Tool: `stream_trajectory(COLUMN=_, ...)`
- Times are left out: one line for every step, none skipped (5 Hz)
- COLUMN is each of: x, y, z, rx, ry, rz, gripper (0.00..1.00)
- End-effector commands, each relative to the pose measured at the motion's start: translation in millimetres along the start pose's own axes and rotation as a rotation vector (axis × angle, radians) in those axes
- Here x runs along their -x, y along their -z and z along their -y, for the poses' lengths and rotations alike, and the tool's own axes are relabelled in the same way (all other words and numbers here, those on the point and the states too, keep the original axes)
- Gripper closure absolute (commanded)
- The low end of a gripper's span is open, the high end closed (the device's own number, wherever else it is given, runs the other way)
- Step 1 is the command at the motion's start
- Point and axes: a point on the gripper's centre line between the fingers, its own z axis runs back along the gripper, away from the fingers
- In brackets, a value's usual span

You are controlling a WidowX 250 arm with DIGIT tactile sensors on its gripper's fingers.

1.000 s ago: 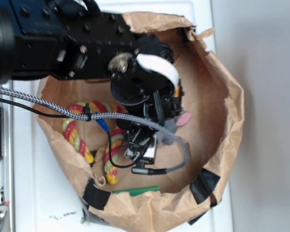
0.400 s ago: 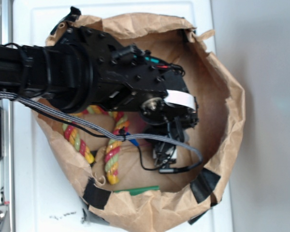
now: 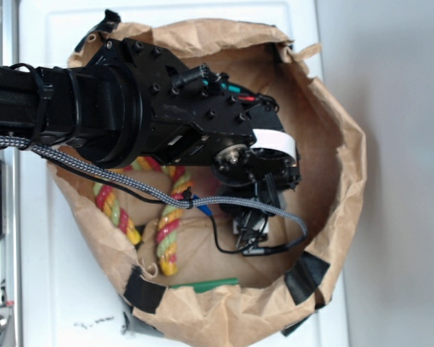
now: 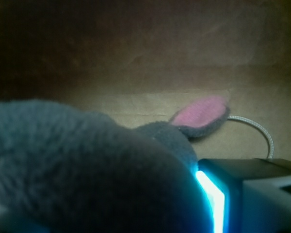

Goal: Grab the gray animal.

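A: Where does the gray animal (image 4: 87,165) lie relative to the gripper (image 3: 252,225)?

B: Right at it. In the wrist view the gray plush fills the lower left of the frame, pressed up against the lit inner face of one finger (image 4: 218,199) at the lower right. One pink ear (image 4: 201,115) sticks up past the body, and a thin white loop (image 4: 257,131) curls away beside it over the brown paper floor.

A: And from outside?

B: The arm (image 3: 130,116) reaches into the paper bag (image 3: 340,144) from the left edge of the worktop (image 3: 166,11), and its wrist covers the mouse entirely. The gripper sits low in the bag, toward its right wall. The twisted rope toy (image 3: 170,231) lies off to the left, apart from it.

A: Is the gripper clenched on it?

B: I can't tell. Only one finger shows, touching the fur; the other is hidden. My guess is the body lies between the fingers, so the next thing needed is a squeeze, not a reach
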Motion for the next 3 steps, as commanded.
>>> stream_trajectory(x=5, y=-84, z=-9, rx=0.072, ry=0.073, rz=0.021, gripper=1.0)
stream_trajectory(x=0, y=-123, z=-14, rx=0.126, ry=0.101, rz=0.024, gripper=1.0)
stream_trajectory(x=-5, y=-150, z=-12, rx=0.137, ry=0.082, rz=0.035, gripper=1.0)
